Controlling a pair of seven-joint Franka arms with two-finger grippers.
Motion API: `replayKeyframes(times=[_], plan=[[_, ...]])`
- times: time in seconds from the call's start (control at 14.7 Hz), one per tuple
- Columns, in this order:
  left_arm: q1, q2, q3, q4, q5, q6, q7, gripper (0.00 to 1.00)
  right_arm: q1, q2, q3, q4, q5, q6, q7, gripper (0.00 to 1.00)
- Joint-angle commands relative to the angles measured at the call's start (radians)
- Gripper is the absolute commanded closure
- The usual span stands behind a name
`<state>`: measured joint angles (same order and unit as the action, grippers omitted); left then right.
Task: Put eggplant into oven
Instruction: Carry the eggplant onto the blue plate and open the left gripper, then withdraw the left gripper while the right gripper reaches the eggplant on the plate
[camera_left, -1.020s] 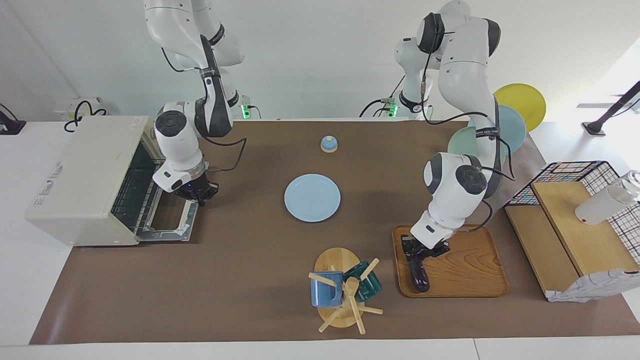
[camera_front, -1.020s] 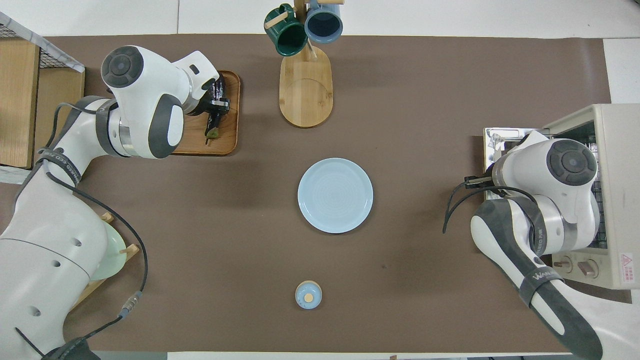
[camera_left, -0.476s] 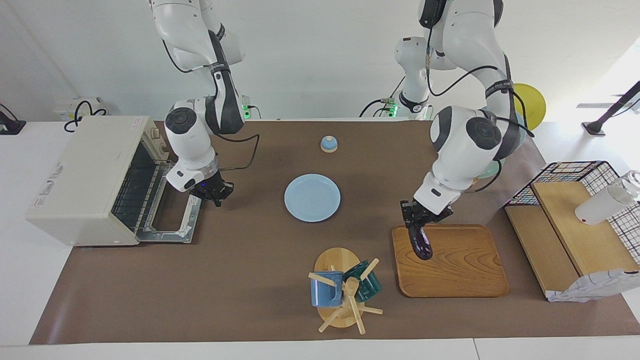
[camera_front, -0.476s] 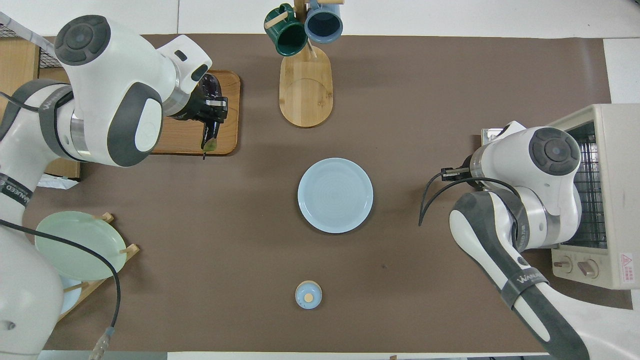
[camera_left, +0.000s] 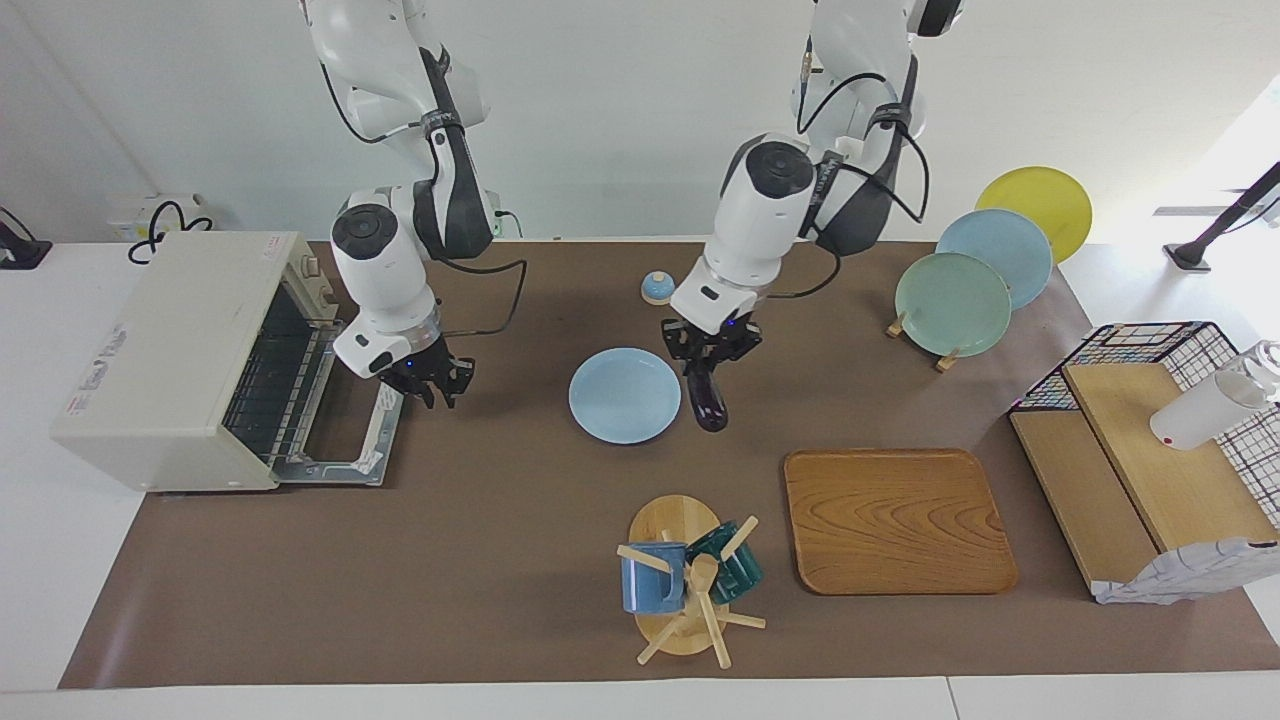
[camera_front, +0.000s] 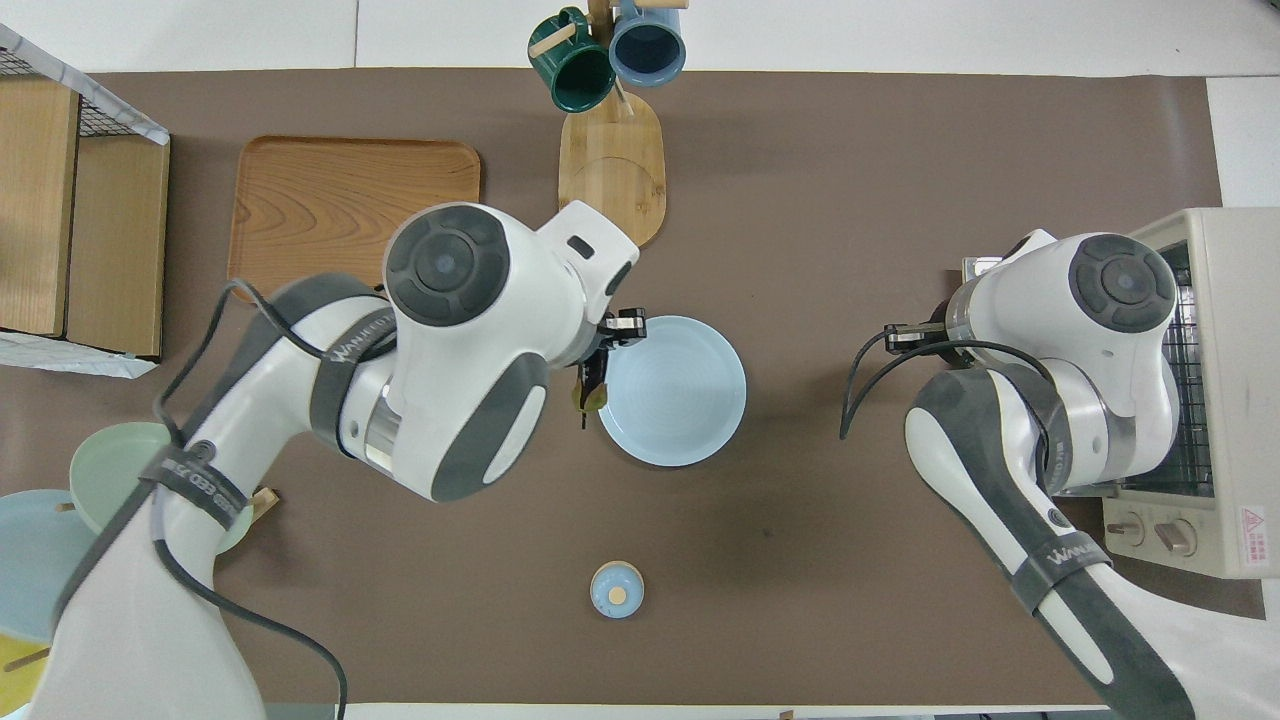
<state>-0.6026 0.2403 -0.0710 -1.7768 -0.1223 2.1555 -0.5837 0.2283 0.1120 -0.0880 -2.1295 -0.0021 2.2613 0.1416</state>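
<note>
We see the left gripper (camera_left: 708, 350) up over the mat just beside the pale blue plate (camera_left: 624, 395), its fingers clamped on the stem end of the eggplant (camera_left: 707, 398), which hangs down from it clear of the wooden tray (camera_left: 898, 520). The right gripper (camera_left: 432, 380) hovers beside the oven (camera_left: 170, 355), by the edge of its lowered door (camera_left: 350, 430); its fingers are partly open, and nothing is in them
</note>
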Motion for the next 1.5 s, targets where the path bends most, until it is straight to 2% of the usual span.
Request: replayKeyframes(times=[0.0, 0.07, 0.2, 0.34, 0.41, 0.61, 0.68, 0.75, 0.82, 0.88, 0.95, 1.22, 1.43], plan=[[-0.090, -0.009, 0.020, -0.102, -0.017, 0.133, -0.053, 1.00, -0.010, -0.005, 0.004, 0.020, 0.022, -0.032, -0.011, 0.40], [-0.112, 0.017, 0.020, -0.104, -0.017, 0.165, -0.067, 1.00, -0.009, -0.005, 0.004, 0.020, 0.022, -0.034, -0.013, 0.33], [-0.144, 0.071, 0.020, -0.098, -0.017, 0.220, -0.093, 1.00, -0.009, -0.009, 0.004, 0.057, 0.022, -0.109, -0.013, 0.33], [-0.161, 0.118, 0.022, -0.096, -0.016, 0.276, -0.107, 1.00, -0.010, -0.015, 0.004, 0.118, 0.022, -0.224, -0.011, 0.29], [-0.164, 0.126, 0.023, -0.096, -0.014, 0.282, -0.105, 1.00, -0.012, -0.018, 0.004, 0.129, 0.022, -0.250, -0.011, 0.24], [-0.164, 0.132, 0.023, -0.096, -0.010, 0.280, -0.099, 1.00, -0.015, -0.022, 0.002, 0.125, 0.022, -0.250, -0.013, 0.23], [-0.164, 0.132, 0.023, -0.096, -0.010, 0.280, -0.096, 1.00, -0.014, -0.022, 0.002, 0.126, 0.022, -0.247, -0.011, 0.14], [-0.164, 0.132, 0.023, -0.096, -0.010, 0.279, -0.091, 1.00, -0.014, -0.022, 0.004, 0.126, 0.022, -0.243, -0.011, 0.00], [-0.164, 0.132, 0.023, -0.101, -0.007, 0.276, -0.090, 1.00, -0.012, -0.022, 0.002, 0.125, 0.022, -0.238, -0.011, 0.00], [-0.166, 0.131, 0.023, -0.102, -0.005, 0.273, -0.091, 0.70, -0.014, -0.022, 0.004, 0.125, 0.022, -0.238, -0.013, 0.00], [-0.167, 0.131, 0.025, -0.102, -0.005, 0.267, -0.093, 0.01, -0.012, -0.020, 0.004, 0.123, 0.022, -0.236, -0.014, 0.00], [-0.151, 0.103, 0.030, -0.090, -0.005, 0.216, -0.082, 0.00, -0.007, -0.020, 0.004, 0.125, 0.024, -0.236, -0.019, 0.00], [-0.074, 0.025, 0.028, -0.078, -0.005, 0.108, -0.029, 0.00, 0.000, -0.020, 0.005, 0.126, 0.030, -0.235, -0.024, 0.00]])
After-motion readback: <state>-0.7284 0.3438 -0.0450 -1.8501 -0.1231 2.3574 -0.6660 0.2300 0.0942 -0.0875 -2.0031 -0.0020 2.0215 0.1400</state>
